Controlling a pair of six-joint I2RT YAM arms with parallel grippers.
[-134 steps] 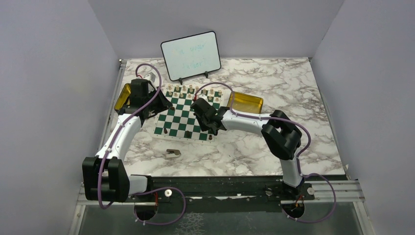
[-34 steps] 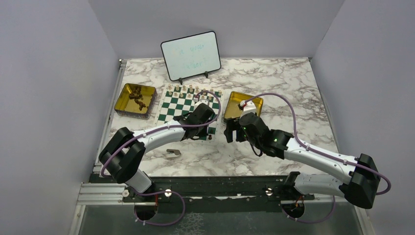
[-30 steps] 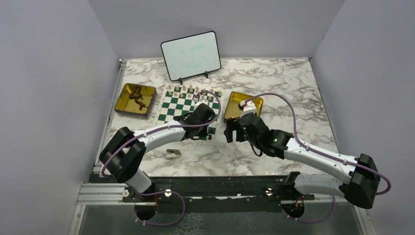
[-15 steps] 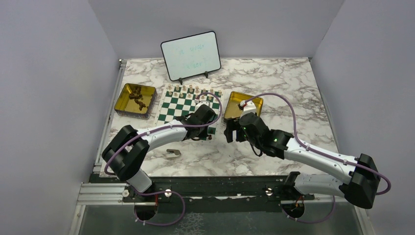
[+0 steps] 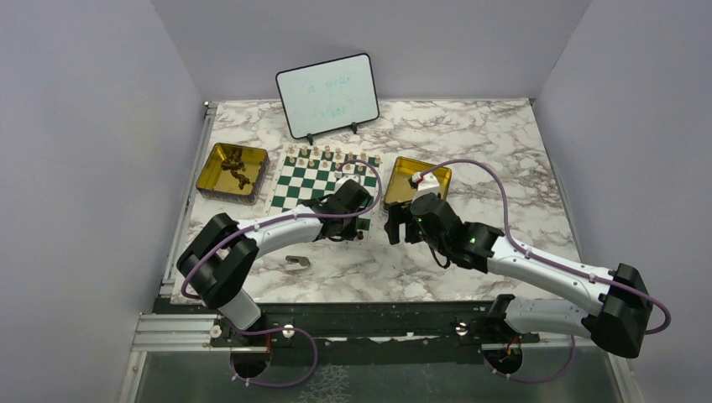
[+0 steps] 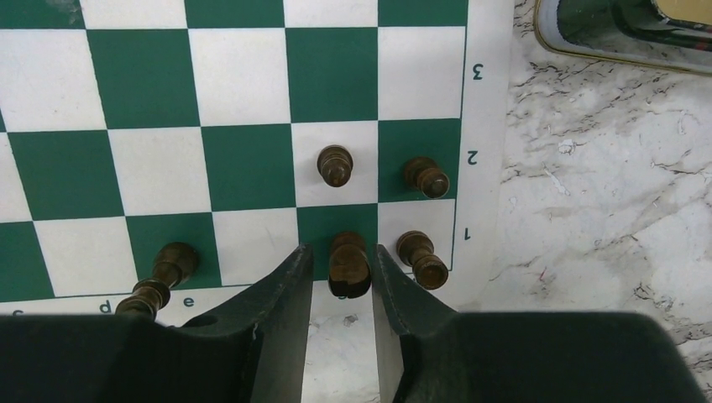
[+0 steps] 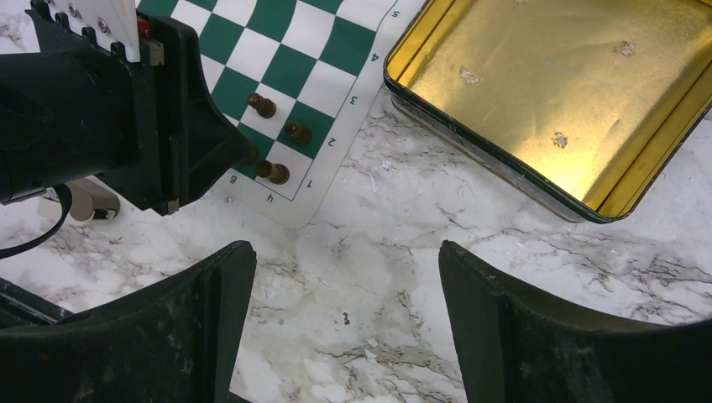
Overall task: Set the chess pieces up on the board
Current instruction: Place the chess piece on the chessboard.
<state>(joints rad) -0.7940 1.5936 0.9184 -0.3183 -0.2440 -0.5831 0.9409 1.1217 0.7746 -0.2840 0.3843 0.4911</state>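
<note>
Left tin (image 5: 206, 180) holds dark pieces (image 5: 236, 168). Board (image 5: 295, 190): light pieces (image 5: 323, 154) line far edge. Left gripper (image 6: 344, 285) at near-right edge, jaws slightly parted around a dark piece (image 6: 348, 262) on row 1, slim gaps, neighbour (image 6: 422, 259) just right. Right gripper (image 7: 336, 336) wide open, empty, over bare marble (image 7: 378, 227) beside empty right tin (image 7: 537, 75).

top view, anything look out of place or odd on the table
One thing: a small flat brownish-grey scrap lies on the marble table, just off the near edge of the board and apart from it. It does not look like a chess piece. Nothing else stands out.
</note>
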